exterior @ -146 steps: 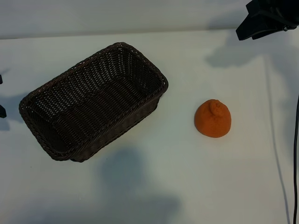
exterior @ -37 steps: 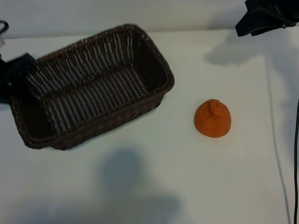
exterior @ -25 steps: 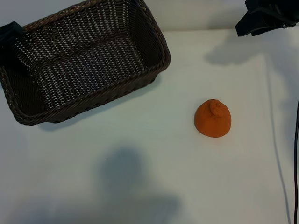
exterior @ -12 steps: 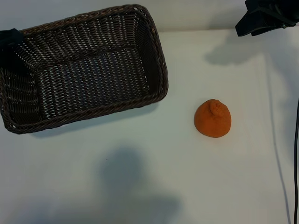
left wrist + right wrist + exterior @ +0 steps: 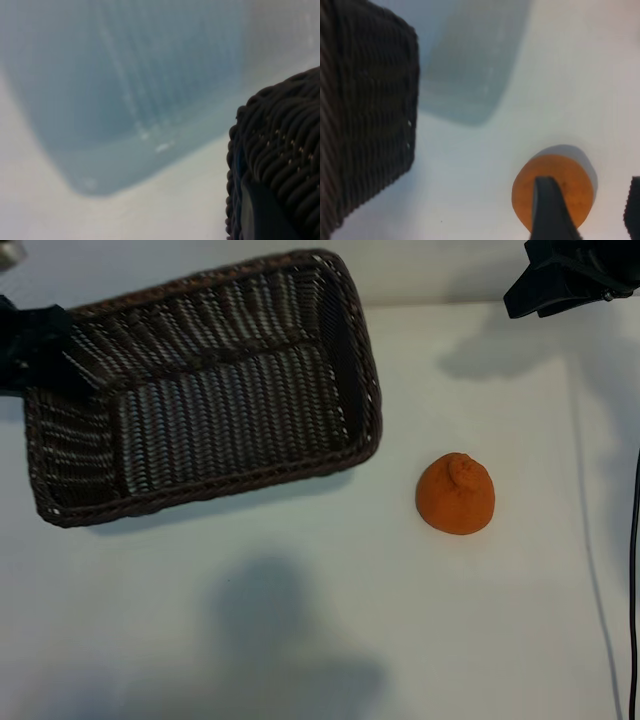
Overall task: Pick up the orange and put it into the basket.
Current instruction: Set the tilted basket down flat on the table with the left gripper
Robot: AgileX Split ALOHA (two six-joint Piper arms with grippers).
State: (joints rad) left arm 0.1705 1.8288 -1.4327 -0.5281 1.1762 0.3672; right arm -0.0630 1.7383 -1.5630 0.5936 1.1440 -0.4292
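Dark brown woven wicker basket (image 5: 205,390), rectangular with rounded corners and braided rim, held clear of the white surface, tilted, casting a shadow beneath, empty inside. Well apart to its right, orange (image 5: 456,494), roundish, matte and dimpled, knobbly bump on top, sitting upright on the surface, outside the basket

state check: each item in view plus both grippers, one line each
orange: upright on the table, bump on top, not held, outside the basket
basket: empty, lifted and tilted, its left end gripped
left gripper: shut on the basket's rim at the left edge
right gripper: open, above the orange, not touching it
table: white, carrying the orange
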